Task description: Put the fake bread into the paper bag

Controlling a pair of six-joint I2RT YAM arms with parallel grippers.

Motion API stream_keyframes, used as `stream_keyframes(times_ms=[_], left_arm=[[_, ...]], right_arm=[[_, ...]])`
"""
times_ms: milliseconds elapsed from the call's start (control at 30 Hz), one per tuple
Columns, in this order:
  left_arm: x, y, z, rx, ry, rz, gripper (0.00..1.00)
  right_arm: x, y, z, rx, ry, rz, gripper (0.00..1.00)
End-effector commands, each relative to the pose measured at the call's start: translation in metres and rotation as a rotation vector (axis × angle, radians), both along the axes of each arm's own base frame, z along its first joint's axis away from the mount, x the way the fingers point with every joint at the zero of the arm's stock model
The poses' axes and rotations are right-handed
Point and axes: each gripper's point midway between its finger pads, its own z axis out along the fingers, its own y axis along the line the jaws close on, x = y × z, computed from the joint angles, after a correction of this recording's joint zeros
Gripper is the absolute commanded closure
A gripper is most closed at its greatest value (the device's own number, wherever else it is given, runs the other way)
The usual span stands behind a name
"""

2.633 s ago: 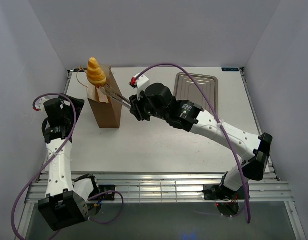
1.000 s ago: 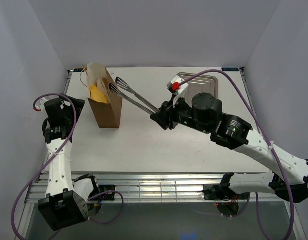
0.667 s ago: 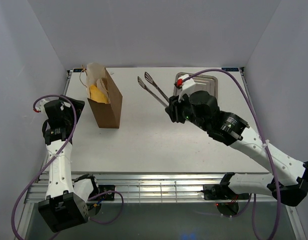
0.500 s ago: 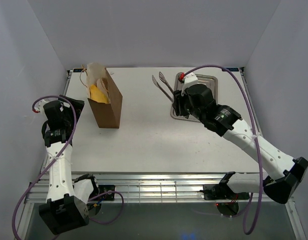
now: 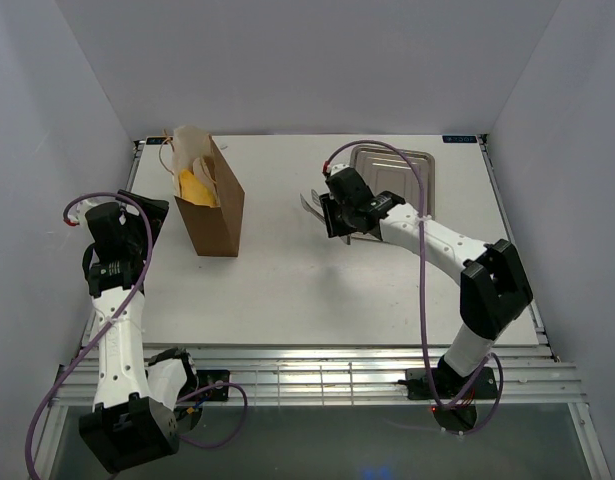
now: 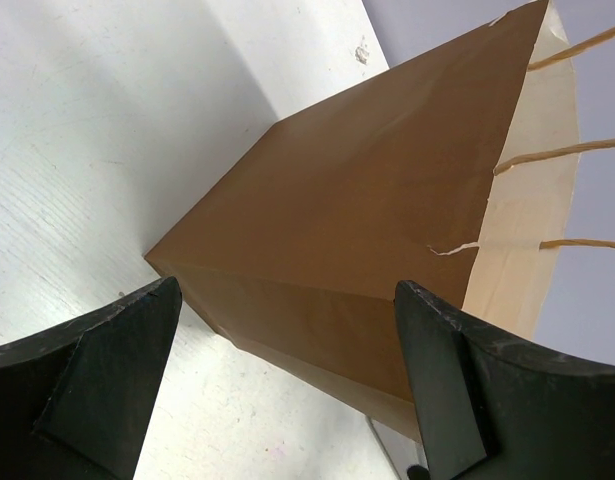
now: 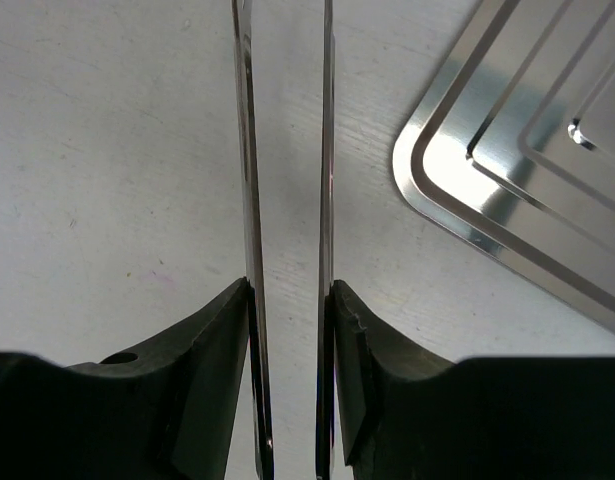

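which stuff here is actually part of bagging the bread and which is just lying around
Part of the job: paper bag; fake bread showing in its mouth; tongs, the tool gripped in the right hand.

Just lying about: steel tray, beside the tongs.

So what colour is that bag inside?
Tall brown paper bag: pale cream inside, left wrist view.

In paper bag (image 5: 219, 215), fake bread (image 5: 192, 185) half-hidden; tongs (image 7: 244, 150) cropped.
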Motion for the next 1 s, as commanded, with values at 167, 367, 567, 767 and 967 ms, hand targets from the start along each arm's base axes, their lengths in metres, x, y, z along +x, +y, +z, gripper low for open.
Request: stream_keyframes(times_ms=[167, 367, 567, 767, 967], left_arm=[[-0.003, -0.01, 0.005, -0.023, -0.019, -0.038, 0.02], [-0.003, -0.012, 0.003, -0.032, -0.018, -0.045, 0.02], [-0.002, -0.014, 0.001, -0.044, -0.02, -0.053, 0.02], [-0.002, -0.014, 0.005, -0.041, -0.027, -0.054, 0.02], [-0.002, -0.014, 0.005, -0.042, -0.029, -0.057, 0.02]], right_arm=[[0.034, 0.03, -0.002, 0.112, -0.035, -0.083, 0.57], [0.038, 0.028, -0.031, 0.086, -0.01, -0.127, 0.56], [0.037, 0.029, -0.057, 0.078, 0.024, -0.146, 0.54], [0.033, 0.036, -0.083, 0.071, 0.083, -0.127, 0.52], [0.028, 0.045, -0.104, 0.074, 0.132, -0.094, 0.49]])
